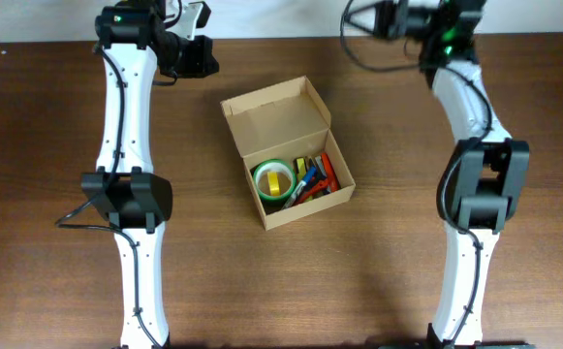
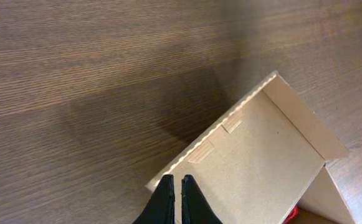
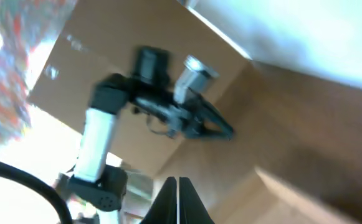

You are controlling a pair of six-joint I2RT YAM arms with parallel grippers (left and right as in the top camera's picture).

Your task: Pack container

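The plain brown container [image 1: 279, 114] stands open while left tool [image 2: 175, 182] and right tool [image 3: 177, 182] are both clenched.

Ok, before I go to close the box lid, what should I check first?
1. The tape roll and pens lie inside the container walls: ok.
2. The lid flap stands open on the far side with nothing resting on it: ok.
3. Contents sit below the rim, so the lid can shut: cannot tell from the overhead view.
4. The left gripper is shut, empty and apart from the box: ok.
5. The right gripper is shut and empty, up near the far table edge: ok.
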